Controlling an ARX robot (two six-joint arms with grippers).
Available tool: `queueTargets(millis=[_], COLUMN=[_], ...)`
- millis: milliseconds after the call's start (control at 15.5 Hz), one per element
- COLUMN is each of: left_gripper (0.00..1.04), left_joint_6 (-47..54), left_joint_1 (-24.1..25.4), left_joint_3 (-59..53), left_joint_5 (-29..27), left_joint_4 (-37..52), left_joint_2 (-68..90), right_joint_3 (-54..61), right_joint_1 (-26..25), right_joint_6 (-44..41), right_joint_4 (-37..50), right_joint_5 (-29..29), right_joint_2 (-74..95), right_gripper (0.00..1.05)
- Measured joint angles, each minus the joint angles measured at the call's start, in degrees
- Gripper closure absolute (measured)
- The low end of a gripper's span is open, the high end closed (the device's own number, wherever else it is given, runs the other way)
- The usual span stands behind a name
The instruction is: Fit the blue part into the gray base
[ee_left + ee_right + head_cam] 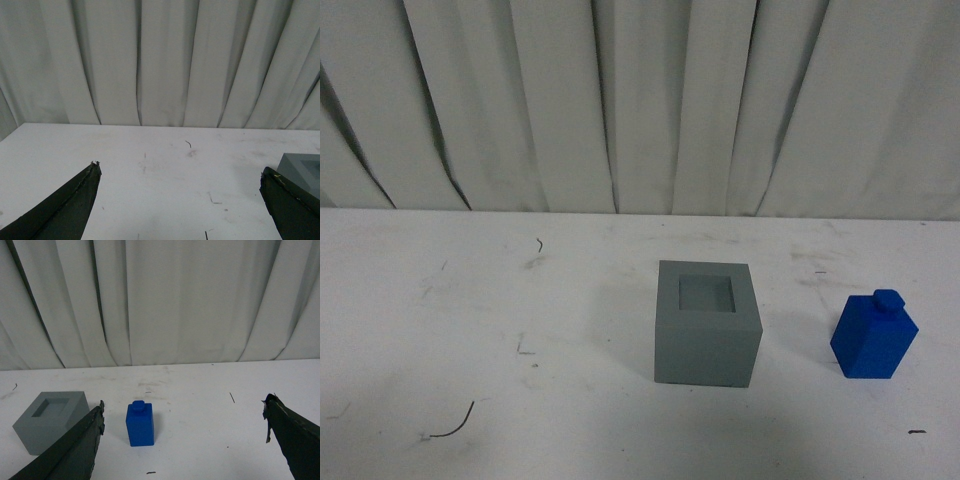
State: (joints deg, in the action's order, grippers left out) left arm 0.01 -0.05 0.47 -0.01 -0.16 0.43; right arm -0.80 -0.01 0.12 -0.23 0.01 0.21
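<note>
The blue part (874,336) stands upright on the white counter (520,400), apart from the gray base (708,322), to its right. The left end effector (180,170) and right end effector (183,402) both gape wide, gripping nothing.

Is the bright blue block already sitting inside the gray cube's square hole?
No, the bright blue block stands on the table apart from the matte gray cube, whose recess is empty.
</note>
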Motion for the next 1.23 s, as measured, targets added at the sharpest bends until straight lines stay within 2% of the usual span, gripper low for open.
queueTargets(millis=[1229], left_gripper=[0.07], left_joint_6=[-0.02], left_joint_1=[0.0], left_joint_3=[0.0], left_joint_5=[0.0], left_joint_4=[0.0], left_joint_2=[0.0], right_joint_3=[0.0], right_joint_1=[0.0], right_joint_6=[0.0], right_joint_4=[0.0], right_joint_5=[0.0], right_joint_2=[0.0], right_gripper=[0.06])
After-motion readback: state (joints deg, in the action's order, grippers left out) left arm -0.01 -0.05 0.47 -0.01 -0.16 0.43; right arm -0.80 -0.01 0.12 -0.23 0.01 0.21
